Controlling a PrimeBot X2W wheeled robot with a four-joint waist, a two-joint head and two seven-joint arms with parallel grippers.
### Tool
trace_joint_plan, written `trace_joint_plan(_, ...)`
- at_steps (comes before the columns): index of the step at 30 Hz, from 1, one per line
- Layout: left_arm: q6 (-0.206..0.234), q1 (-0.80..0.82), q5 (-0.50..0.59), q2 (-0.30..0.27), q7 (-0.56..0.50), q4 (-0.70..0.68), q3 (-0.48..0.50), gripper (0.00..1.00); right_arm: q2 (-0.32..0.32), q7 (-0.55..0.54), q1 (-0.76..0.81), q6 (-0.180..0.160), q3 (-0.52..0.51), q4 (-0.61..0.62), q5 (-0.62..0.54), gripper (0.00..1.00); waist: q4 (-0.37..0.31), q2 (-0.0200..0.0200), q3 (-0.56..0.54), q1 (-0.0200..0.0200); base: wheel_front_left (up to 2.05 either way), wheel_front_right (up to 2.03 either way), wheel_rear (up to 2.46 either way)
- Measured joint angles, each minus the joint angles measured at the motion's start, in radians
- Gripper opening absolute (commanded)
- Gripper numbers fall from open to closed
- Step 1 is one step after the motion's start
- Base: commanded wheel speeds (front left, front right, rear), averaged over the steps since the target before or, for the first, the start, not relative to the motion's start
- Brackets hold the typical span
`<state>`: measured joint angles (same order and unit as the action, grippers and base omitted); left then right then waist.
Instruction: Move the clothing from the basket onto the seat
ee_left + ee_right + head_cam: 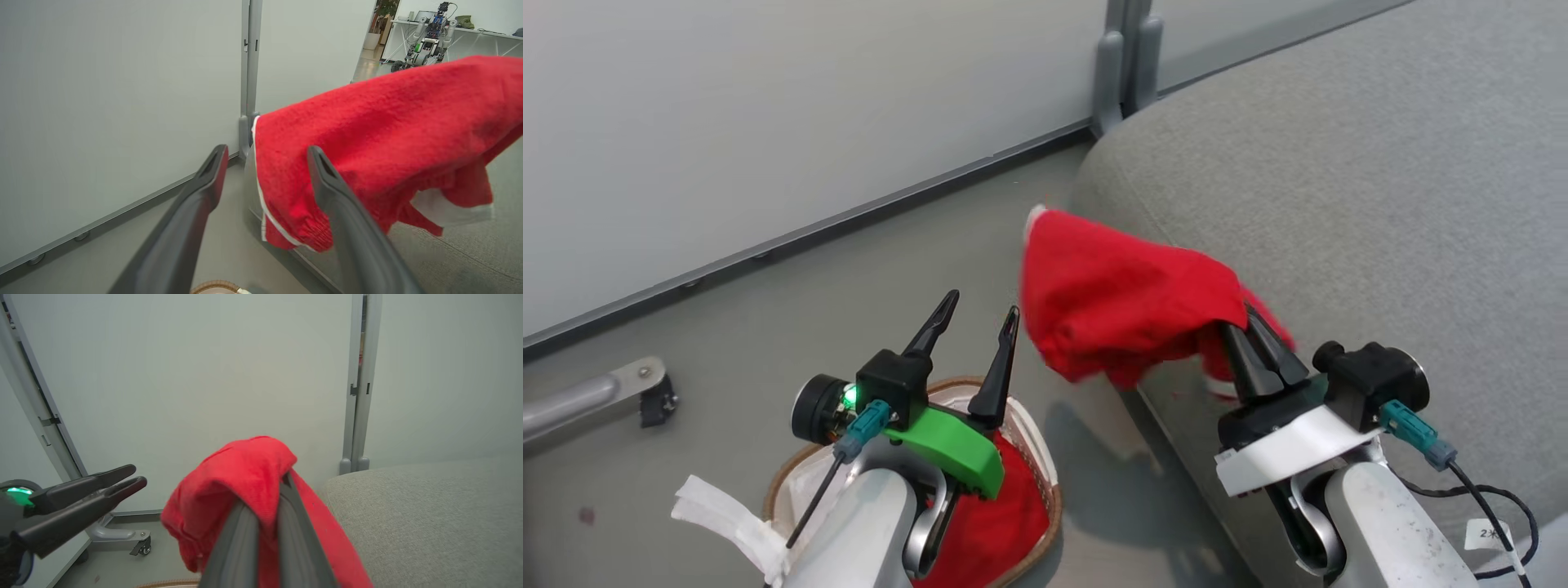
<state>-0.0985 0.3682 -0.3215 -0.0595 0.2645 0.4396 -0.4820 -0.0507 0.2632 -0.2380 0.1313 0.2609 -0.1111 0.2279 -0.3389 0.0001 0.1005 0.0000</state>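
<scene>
Head view: right gripper [1254,327] pinched tight on a soft bright red fabric garment [1119,286] dangling over the left edge of the big grey woven couch cushion [1380,204], so the seat's off to its right, while the left gripper [982,304] sits spread open over the white brown-rimmed plastic basket [1055,500].

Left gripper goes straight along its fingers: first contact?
Probably the red garment held by the right gripper; depth unclear, left gripper may miss and reach the wall.
</scene>
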Motion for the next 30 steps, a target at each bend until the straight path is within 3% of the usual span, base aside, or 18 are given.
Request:
trace_joint_plan(6,-0.016,-0.002,0.016,0.001,0.000,0.008,0.014,1.00,0.000,0.000,-0.002,0.000,-0.016,0.036,0.004,0.00,-0.096,0.0000,0.020,0.0000,0.00,0.00,0.00)
trace_joint_plan(12,-0.026,0.003,0.026,0.005,0.000,0.016,-0.024,1.00,-0.001,0.000,-0.002,0.000,-0.096,0.097,-0.012,0.00,-0.158,0.0000,0.058,0.0000,0.00,0.00,0.00)
trace_joint_plan(19,-0.029,0.035,0.033,0.007,0.000,0.004,-0.072,1.00,-0.017,0.000,-0.059,0.000,-0.171,0.125,-0.058,0.00,-0.180,0.0000,0.131,0.0000,0.00,0.00,0.00)
trace_joint_plan(30,-0.029,0.126,0.051,-0.046,0.000,-0.056,-0.151,1.00,-0.136,0.000,-0.395,0.000,-0.290,0.004,-0.135,0.00,-0.177,0.0000,0.279,0.0000,0.00,0.00,0.00)
